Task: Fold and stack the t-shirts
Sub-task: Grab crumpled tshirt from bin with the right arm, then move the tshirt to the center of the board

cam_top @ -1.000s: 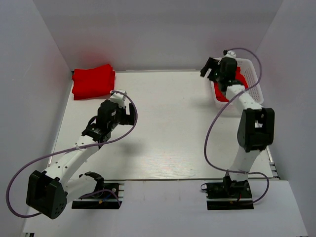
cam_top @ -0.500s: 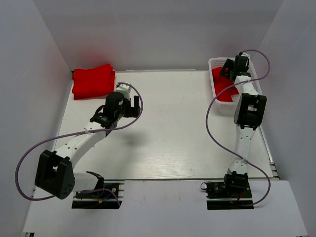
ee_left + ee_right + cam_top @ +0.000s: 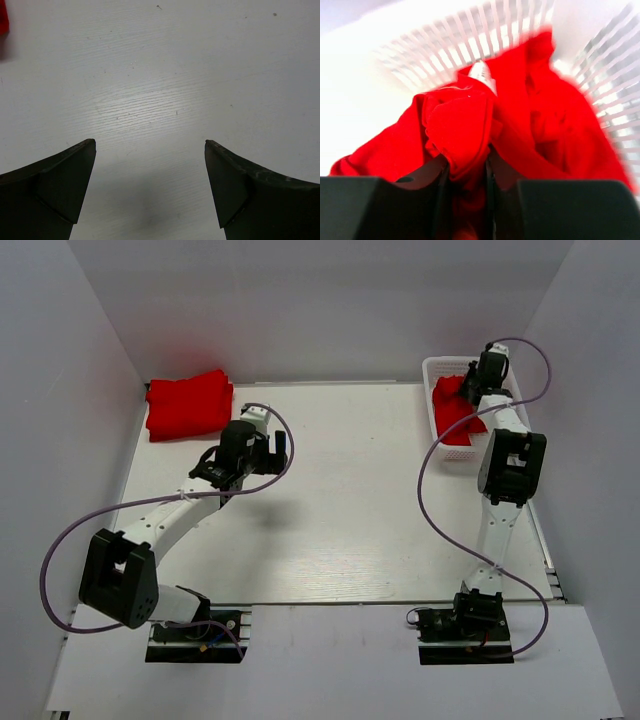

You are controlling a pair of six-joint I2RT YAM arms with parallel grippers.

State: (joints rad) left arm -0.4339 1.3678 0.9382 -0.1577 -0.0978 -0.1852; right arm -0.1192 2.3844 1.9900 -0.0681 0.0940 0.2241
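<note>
A crumpled red t-shirt point(image 3: 540, 120) lies in the white mesh basket point(image 3: 445, 45) at the back right of the table; its white neck label point(image 3: 483, 75) shows. My right gripper point(image 3: 468, 170) is down in the basket, shut on a bunched fold of this t-shirt point(image 3: 455, 412). From above, the right gripper point(image 3: 474, 388) sits over the basket point(image 3: 440, 364). A pile of folded red t-shirts point(image 3: 188, 405) rests at the back left corner. My left gripper point(image 3: 277, 452) hovers over bare table right of that pile, open and holding nothing point(image 3: 150, 142).
White walls close in the table on the left, back and right. The basket stands hard against the right wall. A sliver of red cloth point(image 3: 2, 17) shows at the top left edge of the left wrist view. Purple cables loop off both arms.
My right arm swung from above the basket's left edge down into it, and its jaws closed on the red cloth. The left gripper drifted right and slightly back, staying open.
</note>
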